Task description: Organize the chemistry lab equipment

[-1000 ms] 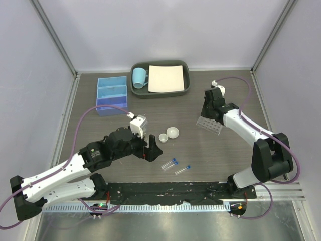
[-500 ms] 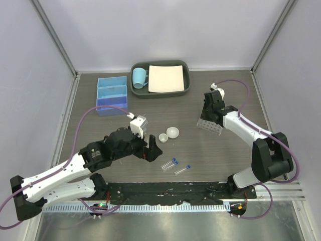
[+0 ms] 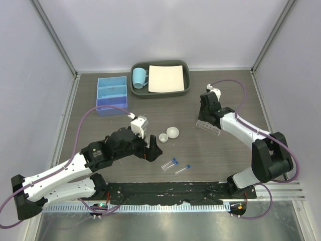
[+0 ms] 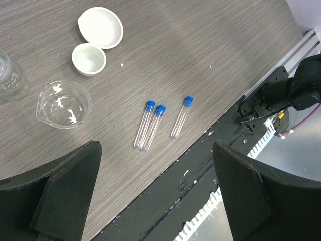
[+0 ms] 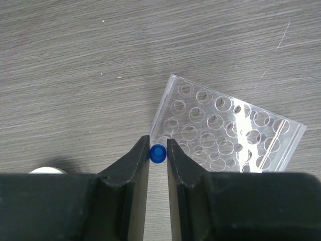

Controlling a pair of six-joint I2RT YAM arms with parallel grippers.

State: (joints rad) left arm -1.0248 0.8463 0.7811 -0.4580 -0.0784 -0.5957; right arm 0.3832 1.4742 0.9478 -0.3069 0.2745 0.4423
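The right gripper [image 5: 158,141] is clenched on a tube [image 5: 158,153], its fingers [image 5: 136,168] pressed to either side of the blue cap. The tube is seen end-on over the near corner of the clear rack [image 5: 226,134], and whether its foot sits in a hole cannot be told. The rack lies flat on the right half of the table [image 3: 200,155], well apart from the blue box [image 3: 112,94] at the far left. The left gripper [image 3: 152,148] hangs released, jaws wide, above three loose tubes [image 4: 153,128] lying near the table's front edge: two side by side, the third just beside them, all caps pointing the same way. Beyond them sit two white dishes [image 4: 100,27], the smaller just beside the larger. A small clear beaker [image 4: 63,104] is near them, and a bottle [image 4: 7,75] is cut off at the edge of the left wrist view. A grey tray [image 3: 160,95] holding a mug [image 3: 139,76] and a white sheet [image 3: 166,79] stands at the far edge, beside the box.
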